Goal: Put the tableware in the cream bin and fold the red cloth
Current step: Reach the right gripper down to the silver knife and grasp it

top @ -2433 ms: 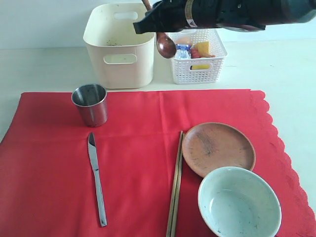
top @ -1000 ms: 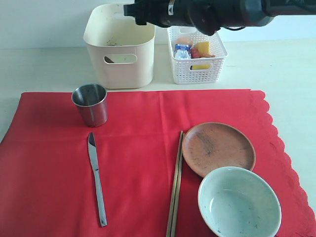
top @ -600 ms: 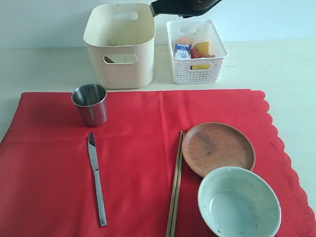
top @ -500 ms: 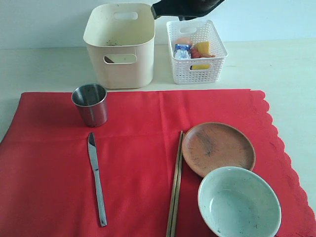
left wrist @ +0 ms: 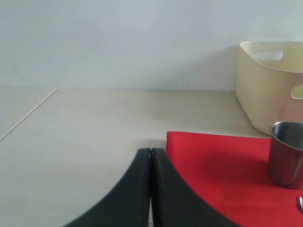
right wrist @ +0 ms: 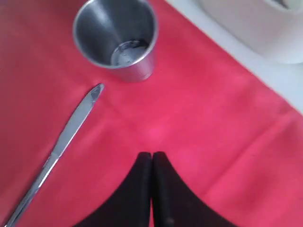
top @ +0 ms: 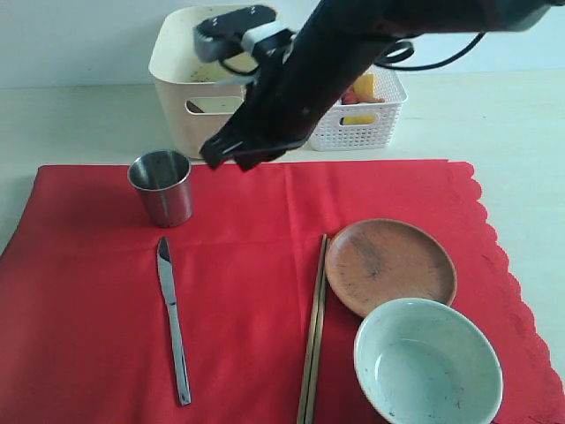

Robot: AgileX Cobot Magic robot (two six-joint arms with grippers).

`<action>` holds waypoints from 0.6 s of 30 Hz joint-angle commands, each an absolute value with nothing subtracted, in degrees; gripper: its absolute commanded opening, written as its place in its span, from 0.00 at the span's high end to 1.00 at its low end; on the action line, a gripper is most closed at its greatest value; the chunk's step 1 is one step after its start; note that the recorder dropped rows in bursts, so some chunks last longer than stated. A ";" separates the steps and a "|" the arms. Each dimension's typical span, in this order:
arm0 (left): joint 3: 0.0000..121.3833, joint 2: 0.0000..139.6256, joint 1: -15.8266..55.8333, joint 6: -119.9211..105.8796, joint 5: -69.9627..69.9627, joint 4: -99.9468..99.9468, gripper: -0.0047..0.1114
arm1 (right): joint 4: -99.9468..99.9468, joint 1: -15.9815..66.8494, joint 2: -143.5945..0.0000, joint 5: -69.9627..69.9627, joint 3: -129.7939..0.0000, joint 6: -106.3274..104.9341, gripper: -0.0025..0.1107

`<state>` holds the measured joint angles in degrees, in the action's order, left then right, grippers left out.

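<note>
Right gripper [top: 218,158], jaws pressed together and holding nothing, hangs over the far part of the red cloth [top: 247,291], on the near side of the cream bin [top: 177,88]. The steel cup [top: 161,185] stands upright on the cloth just left of this gripper, apart from it. The steel knife [top: 173,322] lies lengthwise nearer than the cup. In the right wrist view, cup [right wrist: 116,38] and knife tip [right wrist: 94,92] lie beyond the closed fingertips of the gripper [right wrist: 151,156].

The wooden chopsticks [top: 313,331] lie mid-cloth, just left of the round brown plate [top: 390,265]. The pale green bowl [top: 428,362] sits near right, its rim at the plate's near edge. All are well apart from the gripper.

Left gripper [left wrist: 150,151], likewise closed and empty, is over the bare table [left wrist: 85,123] beside a corner of the cloth [left wrist: 213,161].
</note>
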<state>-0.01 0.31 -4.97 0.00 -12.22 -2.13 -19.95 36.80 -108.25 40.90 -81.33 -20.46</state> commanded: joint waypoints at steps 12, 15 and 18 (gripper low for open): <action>0.00 0.00 -5.05 0.00 -12.05 -1.70 0.96 | -11.10 54.89 -115.35 38.08 -79.75 -10.27 0.97; 0.00 0.00 -5.05 0.00 -12.05 -1.70 0.96 | 2.29 58.05 -118.01 37.59 -79.75 4.94 0.84; 0.00 0.00 -5.05 0.00 -12.05 -1.70 0.96 | 4.99 59.27 -119.70 37.33 -79.75 10.59 0.67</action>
